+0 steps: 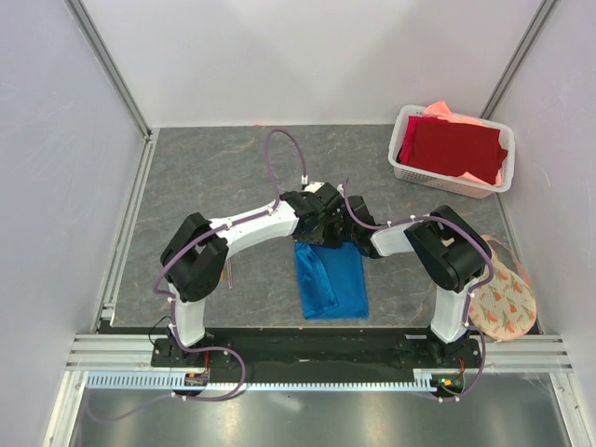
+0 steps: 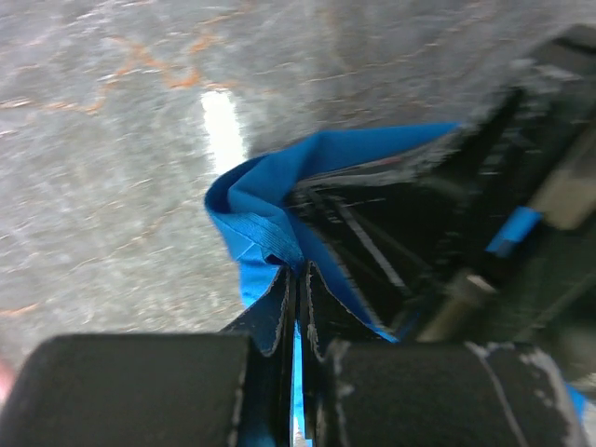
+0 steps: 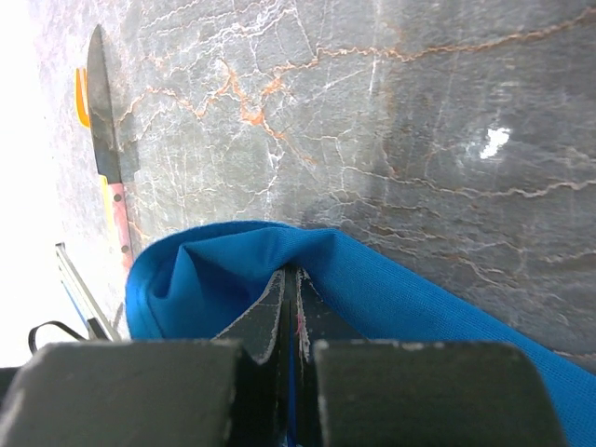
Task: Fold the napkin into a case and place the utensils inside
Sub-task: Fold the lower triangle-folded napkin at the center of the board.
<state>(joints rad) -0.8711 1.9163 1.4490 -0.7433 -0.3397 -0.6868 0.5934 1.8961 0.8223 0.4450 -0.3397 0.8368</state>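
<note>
Bright blue and thin, the napkin [image 1: 331, 279] lies as a partly folded oblong in the middle of the table [image 1: 214, 177], just ahead of the arms' bases. Its far edge is gathered up where the two wrists meet. The left gripper [image 2: 296, 279] has its jaws pressed together on a bunched fold of that edge, and the right gripper [image 3: 289, 279] pinches the same edge just beside it — in both wrist views the cloth comes straight out of the closed tips. The utensils [image 1: 228, 272] lie on the table off to the left, near the left arm's elbow, outside the cloth. In the far right corner a white basket [image 1: 407, 170] holds a dark red cloth [image 1: 456, 147], and a floral mat [image 1: 507, 298] sits by the right arm's base.

The step in hand looks like carrying the far edge over for another fold. Three risks, as I judge them:

- The fabric is thin, so one pinch may let go partway and the fold land skewed.
- The grippers stand so close together that the outer corners hang free and could droop or double under.
- An uneven pull between the arms would drag the whole napkin across the table instead of folding it.
</note>
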